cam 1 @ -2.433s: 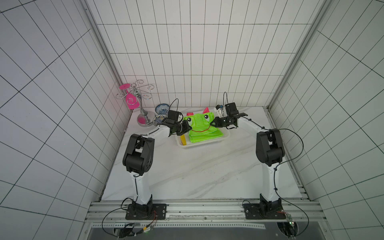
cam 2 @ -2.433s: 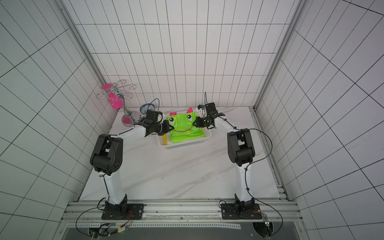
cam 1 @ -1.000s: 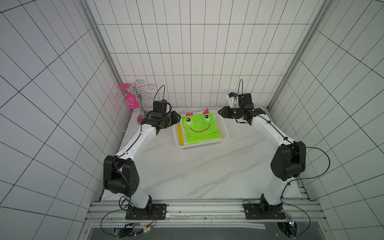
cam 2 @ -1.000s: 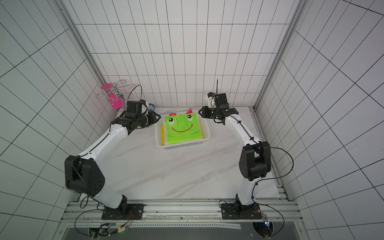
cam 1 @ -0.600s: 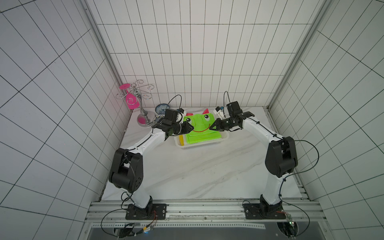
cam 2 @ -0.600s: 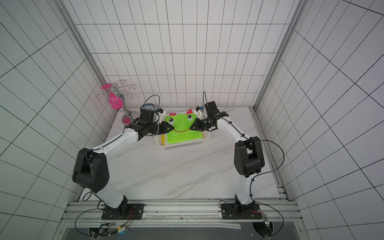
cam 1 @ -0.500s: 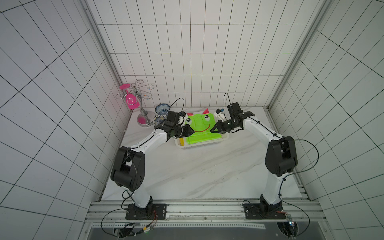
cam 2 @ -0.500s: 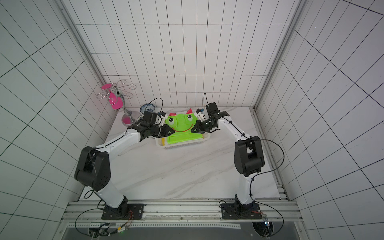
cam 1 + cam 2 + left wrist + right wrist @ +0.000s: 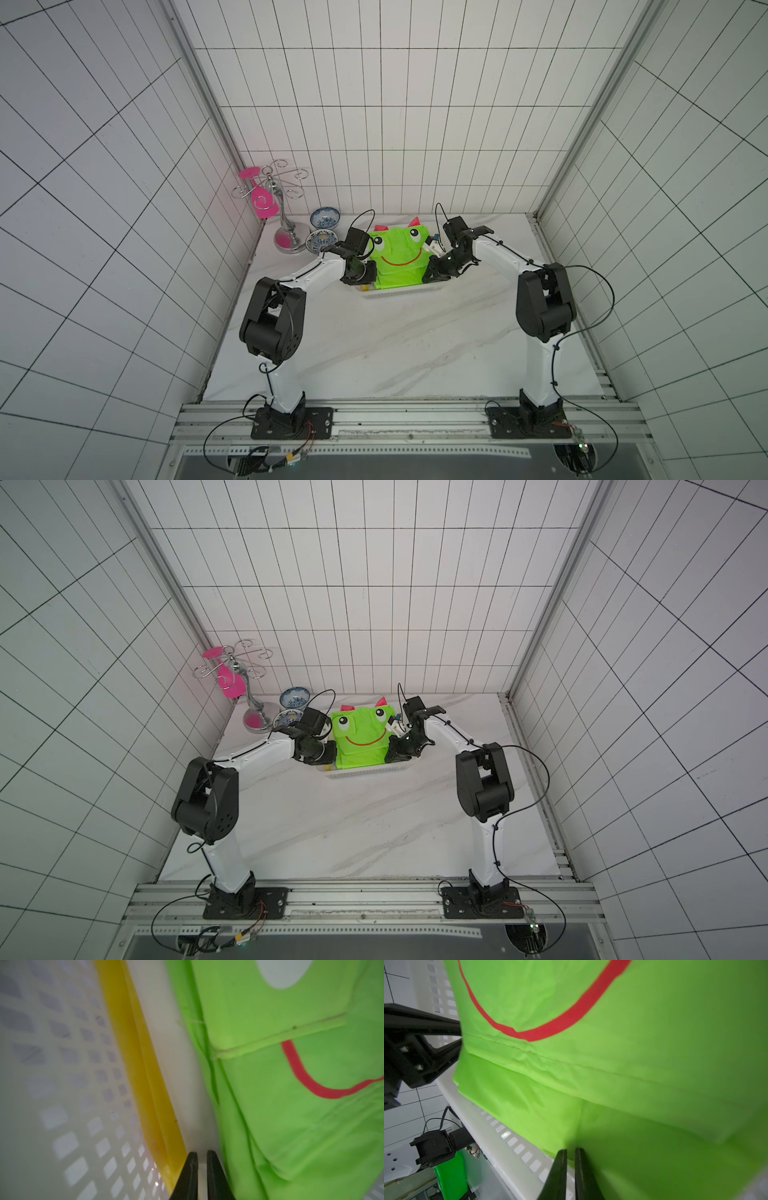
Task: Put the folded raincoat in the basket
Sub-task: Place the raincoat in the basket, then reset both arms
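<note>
Raincoat (image 9: 399, 259): folded, bright green w/ frog face (white eyes, red smile, pink ears). It lies in the basket (image 9: 399, 293) at the far side of the table (image 9: 395, 353), about centred btwn the two arms. It covers most of the basket, w/ the ears toward the back wall and the plain end toward the near wall. Seen the same in both top views.

Basket: white, perforated walls + floor, resting on the table. Inside, a yellow strip (image 9: 145, 1084) lies on the floor beside the raincoat's L edge, w/ a pale gap btwn them.

L gripper (image 9: 367, 273) is at the raincoat's L edge, down inside the basket. L wrist view: jaws nearly closed, only a thin slit. The slit shows something pale, and green fabric is just beside one finger (image 9: 214, 1167). R wrist view shows its tips meeting right at the fabric edge. Can't tell whether it really has cloth.

R gripper (image 9: 571, 1150) is at the raincoat's R edge, by the basket's R wall. Its jaws are closed to a thin slit, tips dug into a green fold, and the slit shows mostly pale basket. It is opening slightly at the raincoat.

Back-L corner, beyond the basket: far bowl (image 9: 325, 216) is near the wall and near bowl (image 9: 321, 240) is just beside the L wrist, both blue-patterned. Next to them is a metal rack (image 9: 291, 245) w/ a pink glass (image 9: 263, 203) hanging upside down.
</note>
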Available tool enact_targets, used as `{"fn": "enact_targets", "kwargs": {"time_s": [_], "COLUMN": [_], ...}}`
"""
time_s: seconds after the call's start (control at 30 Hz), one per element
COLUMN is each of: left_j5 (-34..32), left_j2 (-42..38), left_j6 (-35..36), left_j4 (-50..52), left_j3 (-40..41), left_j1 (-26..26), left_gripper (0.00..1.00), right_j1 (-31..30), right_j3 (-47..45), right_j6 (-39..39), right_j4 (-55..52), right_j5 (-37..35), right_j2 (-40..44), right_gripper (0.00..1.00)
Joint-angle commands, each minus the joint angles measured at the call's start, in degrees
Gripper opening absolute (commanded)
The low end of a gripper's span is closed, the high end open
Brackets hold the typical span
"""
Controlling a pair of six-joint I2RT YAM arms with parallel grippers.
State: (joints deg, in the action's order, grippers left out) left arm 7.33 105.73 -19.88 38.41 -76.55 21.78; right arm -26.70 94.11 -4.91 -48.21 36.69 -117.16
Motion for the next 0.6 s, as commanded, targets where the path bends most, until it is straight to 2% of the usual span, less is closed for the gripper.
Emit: {"fn": "enact_targets", "kwargs": {"time_s": [0.0, 0.03, 0.1, 0.27, 0.4, 0.43, 0.47, 0.5, 0.53, 0.57], "left_j5": [-6.40, -6.02, -4.90, -5.35, -7.62, -9.50, -11.84, -14.15, -16.01, -17.06], "left_j2": [-0.69, -2.16, -4.95, -13.63, -22.02, -24.51, -27.14, -29.71, -31.92, -34.25], "left_j6": [1.67, 1.68, 1.12, -1.39, -3.83, -3.94, -4.01, -4.30, -4.26, -3.35], "left_j4": [4.63, 4.12, 3.75, 2.19, -3.49, -5.88, -8.57, -11.16, -13.14, -15.44], "left_j3": [0.28, 0.83, 1.37, 4.01, 10.08, 12.40, 15.10, 17.87, 19.97, 22.13], "left_j1": [0.44, 0.39, -0.11, -1.50, -3.10, -3.15, -3.06, -3.06, -3.13, -3.31], "left_gripper": [0.13, 0.14, 0.16, 0.26, 0.36, 0.40, 0.44, 0.50, 0.60, 0.94], "right_j1": [-0.46, -0.46, -0.37, -0.29, -0.51, -0.54, -0.54, -0.62, -0.59, -0.59], "right_j3": [-3.91, -5.32, -9.26, -19.30, -27.48, -30.78, -33.80, -37.02, -39.69, -42.53], "right_j6": [-0.38, -1.09, -3.82, -9.32, -9.85, -9.69, -9.68, -9.77, -10.02, -10.78], "right_j4": [-0.58, 0.51, 2.80, 8.52, 12.38, 14.76, 16.99, 19.01, 20.38, 21.56], "right_j5": [1.42, 1.81, -3.29, -19.00, -28.00, -29.83, -31.43, -32.90, -34.43, -36.14], "right_j2": [2.79, 5.17, 11.08, 29.11, 41.12, 44.66, 48.30, 51.94, 54.92, 58.93], "right_gripper": [0.13, 0.13, 0.15, 0.31, 0.41, 0.50, 0.90, 0.99, 0.99, 0.99]}}
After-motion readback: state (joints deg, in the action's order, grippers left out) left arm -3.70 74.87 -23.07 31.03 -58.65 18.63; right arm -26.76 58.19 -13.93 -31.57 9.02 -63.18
